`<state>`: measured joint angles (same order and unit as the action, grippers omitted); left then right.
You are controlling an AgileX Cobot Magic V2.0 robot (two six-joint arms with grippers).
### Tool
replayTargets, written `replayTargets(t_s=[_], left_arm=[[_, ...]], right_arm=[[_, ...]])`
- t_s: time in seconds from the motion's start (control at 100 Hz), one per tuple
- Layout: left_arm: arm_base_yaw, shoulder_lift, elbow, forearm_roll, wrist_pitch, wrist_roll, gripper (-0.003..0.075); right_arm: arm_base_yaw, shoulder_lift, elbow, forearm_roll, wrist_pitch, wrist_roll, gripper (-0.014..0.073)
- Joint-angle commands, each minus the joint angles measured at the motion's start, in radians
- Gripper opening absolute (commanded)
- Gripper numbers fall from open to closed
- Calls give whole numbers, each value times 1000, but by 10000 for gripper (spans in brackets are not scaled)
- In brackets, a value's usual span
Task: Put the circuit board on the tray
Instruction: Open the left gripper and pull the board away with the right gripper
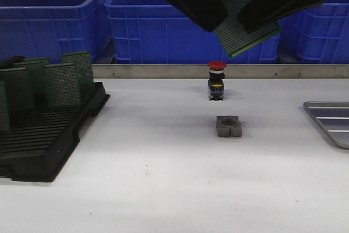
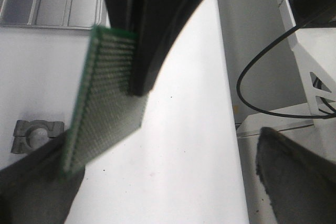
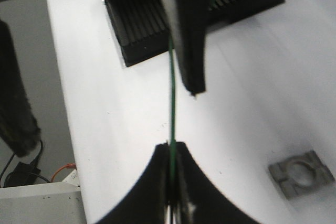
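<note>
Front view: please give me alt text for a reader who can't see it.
A green circuit board hangs tilted in mid-air between the left gripper and the right gripper, above a white table. A black rack of boards stands left, the metal tray at the right edge, blue bins behind.

Both arms are reaching in high over the desk, meeting at the middle. The right gripper (image 3: 172, 174) is pinching the board (image 1: 246, 15) edge between closed jaws. The left gripper (image 2: 157, 182) is standing with jaws spread wide, one finger (image 2: 157, 30) lying against the board's face.
</note>
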<state>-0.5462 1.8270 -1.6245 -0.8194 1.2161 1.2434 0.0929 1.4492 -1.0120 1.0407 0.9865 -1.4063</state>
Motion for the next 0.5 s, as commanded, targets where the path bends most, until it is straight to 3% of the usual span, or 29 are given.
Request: replayTargets(t_s=[0.0, 0.18, 0.35, 0.49], left_arm=[[-8, -47, -33, -71, 52, -11, 622], [-8, -47, -33, -71, 52, -11, 622], [-8, -47, -33, -73, 52, -11, 622], [-8, -47, -33, -77, 52, -11, 622]], right_arm=[[-55, -60, -53, -8, 31, 87, -65], [-200, -74, -118, -113, 132, 243, -65], [-352, -47, -132, -213, 121, 370, -65], [-459, 43, -132, -218, 118, 434, -68]])
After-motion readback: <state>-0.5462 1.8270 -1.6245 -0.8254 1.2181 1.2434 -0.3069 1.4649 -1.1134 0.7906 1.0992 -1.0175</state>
